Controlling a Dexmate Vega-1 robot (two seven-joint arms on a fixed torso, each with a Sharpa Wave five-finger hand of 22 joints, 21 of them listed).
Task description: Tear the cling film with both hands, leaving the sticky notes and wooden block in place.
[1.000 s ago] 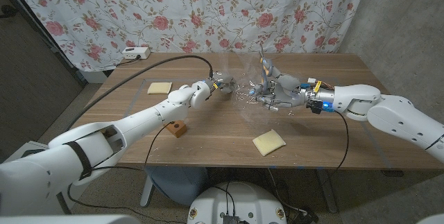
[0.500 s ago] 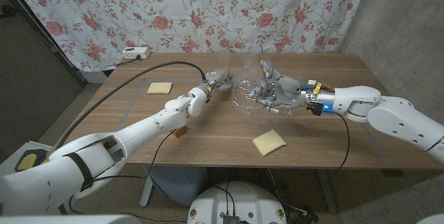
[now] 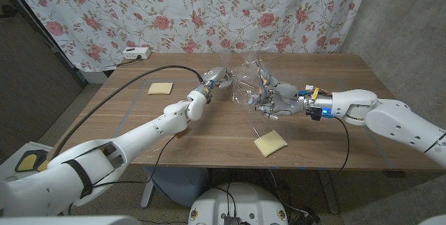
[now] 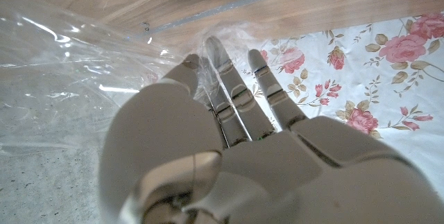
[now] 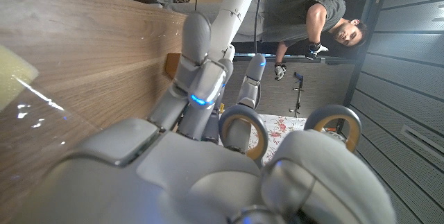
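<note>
In the head view, the cling film [image 3: 245, 80] is held up above the middle of the bench [image 3: 209, 131], between the 2 hands. The left hand [image 3: 218, 80] grips the film's left edge, with its fingers closed on the crumpled plastic. The right hand [image 3: 273, 97] holds a pair of scissors, its fingers at the handles. 2 yellow sticky notes are counted: 1 sticky note [image 3: 160, 88] lies well to the left of the film, and a second sticky note [image 3: 270, 142] lies nearer the robot than the film. 1 wooden block [image 3: 182, 134] is partly hidden under the left arm, on the robot's side of the film. 1 white box [image 3: 135, 53] sits at the bench's far left corner.

In the left wrist view, the left hand [image 4: 208, 148] is seen from behind with its fingers [image 4: 223, 78] pressed close together, and the film [image 4: 76, 78] is drawn over their tips.

In the right wrist view, the right hand [image 5: 201, 154] is seen with its fingers [image 5: 198, 64] bent forward; the scissors' handles are seen at them. 1 person [image 5: 305, 16] is seen beyond the bench.

The step in hand is judged to be cutting the film with the scissors. It is best done with both grips kept firm and the hands kept raised, so that the notes and block below are not brushed.
</note>
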